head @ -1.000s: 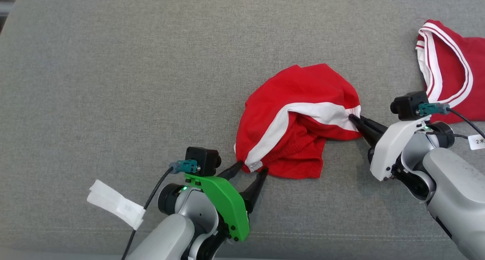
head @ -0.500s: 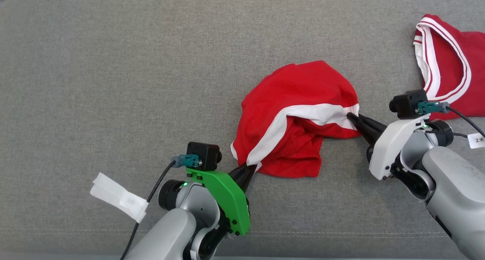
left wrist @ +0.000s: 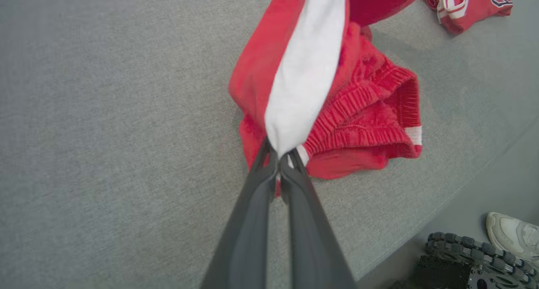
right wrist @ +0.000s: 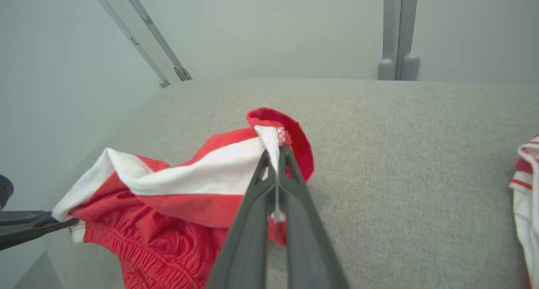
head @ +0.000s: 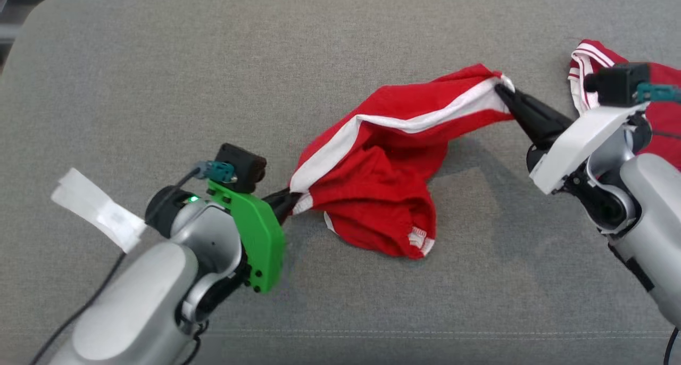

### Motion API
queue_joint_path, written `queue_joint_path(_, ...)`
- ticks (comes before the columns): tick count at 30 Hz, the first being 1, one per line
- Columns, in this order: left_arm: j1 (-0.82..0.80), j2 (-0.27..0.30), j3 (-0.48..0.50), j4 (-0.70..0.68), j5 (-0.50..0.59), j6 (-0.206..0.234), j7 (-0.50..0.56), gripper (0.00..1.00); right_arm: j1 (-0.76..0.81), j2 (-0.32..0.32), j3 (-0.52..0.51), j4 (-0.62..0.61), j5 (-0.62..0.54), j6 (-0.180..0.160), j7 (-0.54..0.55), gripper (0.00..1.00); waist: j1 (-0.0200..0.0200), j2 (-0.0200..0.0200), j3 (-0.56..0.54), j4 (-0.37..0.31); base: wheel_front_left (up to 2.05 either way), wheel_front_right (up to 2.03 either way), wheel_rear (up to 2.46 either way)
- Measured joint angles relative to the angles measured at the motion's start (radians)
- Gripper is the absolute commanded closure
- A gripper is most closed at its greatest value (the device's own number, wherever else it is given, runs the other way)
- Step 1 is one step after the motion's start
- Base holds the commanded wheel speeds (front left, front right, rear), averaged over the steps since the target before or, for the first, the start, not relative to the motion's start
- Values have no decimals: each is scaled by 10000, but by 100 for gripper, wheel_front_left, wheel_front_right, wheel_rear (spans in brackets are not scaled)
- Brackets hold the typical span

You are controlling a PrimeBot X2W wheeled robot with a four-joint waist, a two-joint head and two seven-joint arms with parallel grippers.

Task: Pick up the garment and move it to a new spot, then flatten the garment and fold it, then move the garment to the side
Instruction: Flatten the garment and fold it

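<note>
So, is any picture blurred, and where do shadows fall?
Head view: even light, soft shadow on the grey cushion under the red shorts. Left wrist view: the left claw looks blurred near the lens. Right wrist view: no glare.

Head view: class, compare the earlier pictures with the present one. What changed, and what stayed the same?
The left claw, open around a corner of the red shorts, shut on it; both claws then pulled the stripe taut, lifting the shorts partly. The right claw stayed shut on the other end; the striped jersey stayed put.
</note>
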Motion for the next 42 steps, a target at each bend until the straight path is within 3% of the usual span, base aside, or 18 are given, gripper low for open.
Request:
queue_joint_path(3, -463, 1074, 259, -779, -462, -640, 1191, 100, -522, -351, -176, -1039, 704, 0, 198, 100, 0, 0, -370, -96, 0, 0, 0)
queue_joint_path(10, -909, 1877, 1363, -2013, -2173, -938, 2489, 100, -337, -823, -178, -3235, 2301, 0, 621, 100, 0, 0, -1113, -452, 0, 0, 0)
queue_joint_path(15, -906, 2592, 1756, -3114, -2934, -982, 3419, 100, 594, -1396, -823, -4600, 3223, 0, 602, 100, 0, 0, -1603, -878, 0, 0, 0)
queue_joint_path(21, -877, 3728, 2554, -4295, -3590, -660, 4353, 100, 2099, -2734, -2176, -5868, 4096, -128, 516, 100, 0, 0, -2115, -1494, 0, 0, 0)
queue_joint_path(25, -709, 3814, 2811, -5242, -4723, -213, 4966, 100, 3143, -3275, -2661, -7041, 5344, -472, 756, 100, 0, 0, -2365, -1883, 0, 0, 0)
queue_joint_path(29, -451, 3770, 2798, -5979, -5302, 165, 5507, 100, 4153, -3446, -2343, -7854, 6362, -637, 1432, 100, 0, 0, -2343, -2163, 0, 0, 0)
queue_joint_path(33, -423, 3927, 2790, -5889, -5310, 272, 5814, 100, 4214, -3409, -2303, -7906, 6993, -825, 1691, 100, 0, 0, -2015, -2286, 0, 0, 0)
queue_joint_path(37, -1075, 3854, 2792, -4525, -4809, 276, 5791, 100, 2722, -2431, -2892, -6915, 7636, -1720, 1593, 100, 0, 0, -1397, -2261, 0, 0, 0)
queue_joint_path(40, -1987, 3528, 2824, -3398, -3906, 228, 5352, 100, 1159, -1304, -2884, -5965, 7984, -2750, 1586, 100, -1, 0, -988, -2158, 0, 0, 0)
queue_joint_path(42, -2744, 3147, 2842, -2625, -3173, 155, 4874, 100, 14, -663, -2895, -4926, 7804, -2976, 1361, 100, 0, 0, -715, -2071, 0, 0, 0)
